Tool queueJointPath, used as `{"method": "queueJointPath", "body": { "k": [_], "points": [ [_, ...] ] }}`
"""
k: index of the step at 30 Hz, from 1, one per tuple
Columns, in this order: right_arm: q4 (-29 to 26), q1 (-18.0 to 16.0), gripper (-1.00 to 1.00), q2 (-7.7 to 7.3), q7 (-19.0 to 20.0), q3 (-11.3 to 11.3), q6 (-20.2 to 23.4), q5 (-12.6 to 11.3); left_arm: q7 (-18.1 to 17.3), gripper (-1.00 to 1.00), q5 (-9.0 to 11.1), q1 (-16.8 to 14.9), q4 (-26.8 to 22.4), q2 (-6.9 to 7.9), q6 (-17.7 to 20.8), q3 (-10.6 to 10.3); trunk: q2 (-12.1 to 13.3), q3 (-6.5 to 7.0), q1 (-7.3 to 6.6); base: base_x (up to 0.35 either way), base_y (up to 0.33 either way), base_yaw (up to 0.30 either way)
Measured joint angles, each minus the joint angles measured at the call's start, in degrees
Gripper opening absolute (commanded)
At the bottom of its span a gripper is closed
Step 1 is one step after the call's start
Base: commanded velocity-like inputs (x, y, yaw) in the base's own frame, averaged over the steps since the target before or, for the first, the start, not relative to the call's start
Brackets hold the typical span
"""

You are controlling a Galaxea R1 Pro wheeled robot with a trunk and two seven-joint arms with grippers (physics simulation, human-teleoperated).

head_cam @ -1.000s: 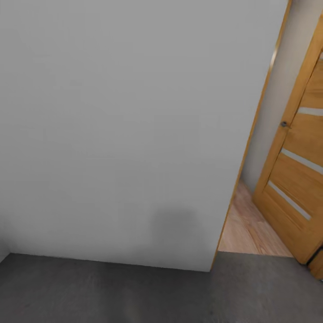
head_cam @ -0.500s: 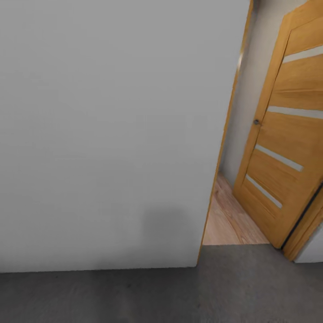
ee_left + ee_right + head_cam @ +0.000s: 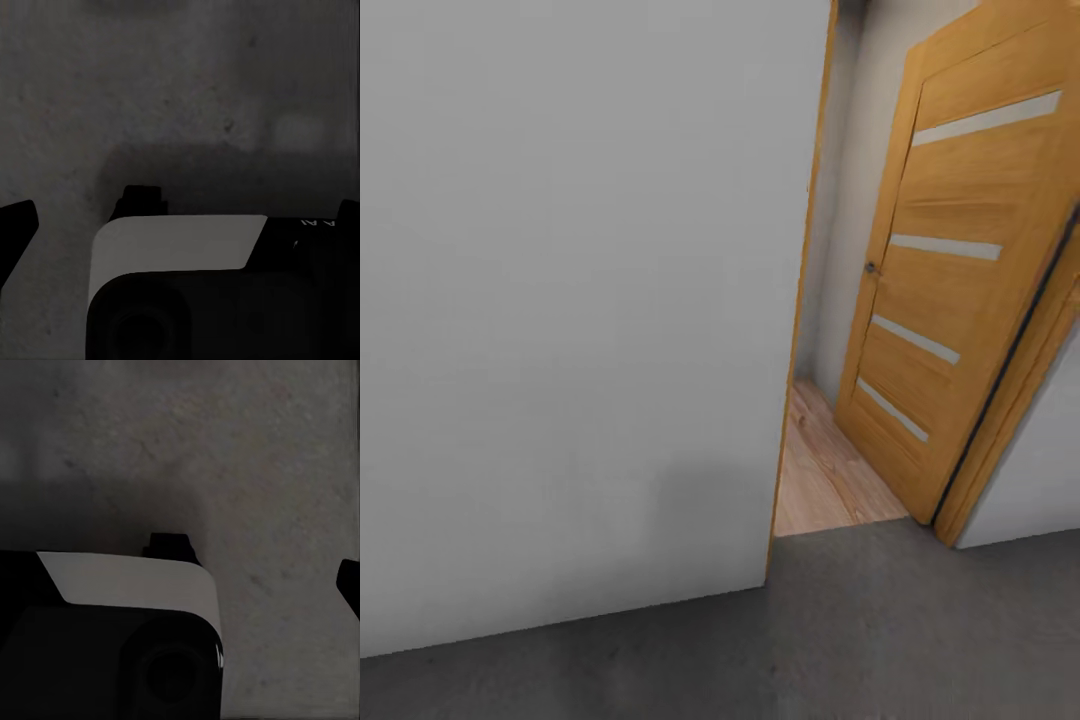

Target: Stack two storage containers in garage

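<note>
- Garage floor (image 3: 920,640), dark grey mottled concrete, runs across the near ground in the head view. It stops at the foot of the wall and at the threshold of a doorway.
- Both wrist views look down on that same rough concrete (image 3: 187,90), dim and in shadow.
- Left gripper (image 3: 184,216) hangs over the concrete with its two dark fingertips (image 3: 16,221) spread wide, one at each edge of the left wrist view, closed on nothing.
- Right gripper (image 3: 180,574) hangs over the floor (image 3: 247,457) the same way. One dark fingertip (image 3: 349,583) sits at the far edge of the right wrist view, and the jaws look parted.
- A rounded dark housing with a white top (image 3: 180,244) lies across the near part of the left wrist view. A like one (image 3: 127,581) lies across the right wrist view.
- A plain pale grey wall (image 3: 580,300) takes up the left and middle of the head view, with a faint shadow low on it.
- Just right of the wall's edge is the open doorway, and light wood-plank flooring (image 3: 825,480) starts where the concrete ends.
- A wooden door (image 3: 950,280) with four pale horizontal strips stands swung open into the space beyond. Its small dark handle (image 3: 871,267) is on the edge nearest the gap.
- A beige wall (image 3: 850,200) shows through the gap, behind the door.
- The wooden door frame (image 3: 1010,400) slants down the right side, with a strip of pale wall (image 3: 1040,470) beyond it.
</note>
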Motion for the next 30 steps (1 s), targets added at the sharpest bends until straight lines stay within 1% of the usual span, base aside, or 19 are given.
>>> {"method": "queueJointPath", "body": {
  "k": [30],
  "points": [
    [0.0, 0.0, 1.00, 0.00, 0.0, 0.0, 0.0, 0.0, 0.0, 1.00, 0.0, 0.0, 0.0, -0.16, 0.0, 0.0, 0.0, 0.00, 0.00, 0.000, 0.000, -0.293]
  ]
}}
